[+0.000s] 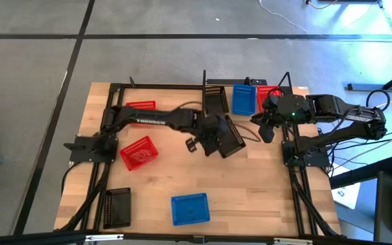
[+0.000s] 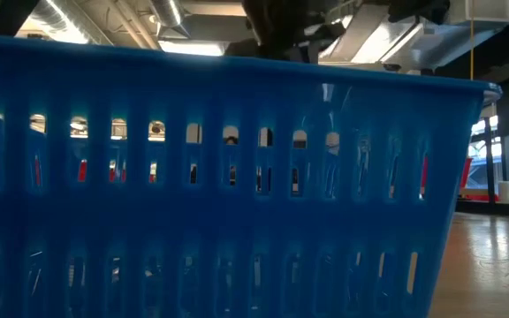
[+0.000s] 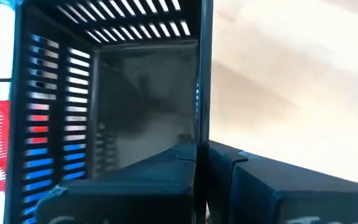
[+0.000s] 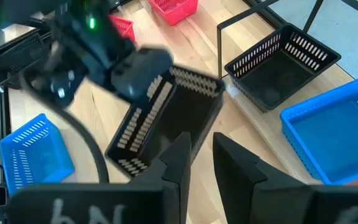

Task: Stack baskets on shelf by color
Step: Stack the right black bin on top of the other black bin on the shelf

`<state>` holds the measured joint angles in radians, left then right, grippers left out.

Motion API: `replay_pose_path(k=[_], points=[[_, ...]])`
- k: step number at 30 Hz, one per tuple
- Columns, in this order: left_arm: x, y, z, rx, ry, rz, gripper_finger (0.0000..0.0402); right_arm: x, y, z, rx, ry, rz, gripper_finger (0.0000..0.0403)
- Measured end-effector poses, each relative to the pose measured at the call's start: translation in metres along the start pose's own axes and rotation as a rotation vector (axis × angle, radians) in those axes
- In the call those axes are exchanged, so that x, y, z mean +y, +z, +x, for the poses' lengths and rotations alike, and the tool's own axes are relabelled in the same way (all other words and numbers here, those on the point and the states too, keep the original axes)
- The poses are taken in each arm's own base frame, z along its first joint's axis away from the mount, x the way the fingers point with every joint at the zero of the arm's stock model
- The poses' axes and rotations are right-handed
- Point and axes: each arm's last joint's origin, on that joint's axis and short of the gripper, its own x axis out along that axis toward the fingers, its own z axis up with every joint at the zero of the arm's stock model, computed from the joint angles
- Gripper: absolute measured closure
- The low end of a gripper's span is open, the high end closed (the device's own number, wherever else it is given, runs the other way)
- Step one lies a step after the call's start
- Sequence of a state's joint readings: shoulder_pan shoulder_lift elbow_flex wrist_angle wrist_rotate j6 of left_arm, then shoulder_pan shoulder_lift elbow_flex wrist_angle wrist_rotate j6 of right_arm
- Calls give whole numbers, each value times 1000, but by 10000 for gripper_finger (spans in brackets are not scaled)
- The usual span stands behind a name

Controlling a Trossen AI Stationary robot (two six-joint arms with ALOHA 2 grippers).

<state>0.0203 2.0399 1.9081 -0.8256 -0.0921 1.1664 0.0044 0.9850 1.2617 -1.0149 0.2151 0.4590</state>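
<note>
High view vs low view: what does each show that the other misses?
Only the high view shows the layout: the left gripper shut on a black basket mid-table, the right gripper by the shelf, where a second black basket, a blue one and a red one sit, plus loose red baskets and another black one. Only the low view shows the room's ceiling and windows. Both share the near blue basket, which fills the low view and blocks the rest.
</note>
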Motion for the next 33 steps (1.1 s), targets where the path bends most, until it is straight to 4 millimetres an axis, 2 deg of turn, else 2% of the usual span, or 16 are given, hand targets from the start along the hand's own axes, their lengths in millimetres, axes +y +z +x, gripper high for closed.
replay_pose_path(k=[6,8,14,19,24,28,33], points=[[26,-32,-19,47,41,5,401,-3,-2,-9,-24,18,-15,336],[31,-43,-20,75,58,10,401,-5,-3,-14,-41,25,-12,336],[40,-74,-20,199,66,171,401,-10,-6,-29,-87,40,1,336],[46,-95,-21,266,76,204,401,-11,-7,-29,-92,35,30,336],[52,-97,-23,453,132,286,401,-15,-13,-10,-97,-150,39,336],[54,-91,-24,515,158,348,401,-18,-11,-1,-138,-312,6,336],[57,-75,-26,582,230,365,401,-17,-7,8,-136,-439,-155,336]])
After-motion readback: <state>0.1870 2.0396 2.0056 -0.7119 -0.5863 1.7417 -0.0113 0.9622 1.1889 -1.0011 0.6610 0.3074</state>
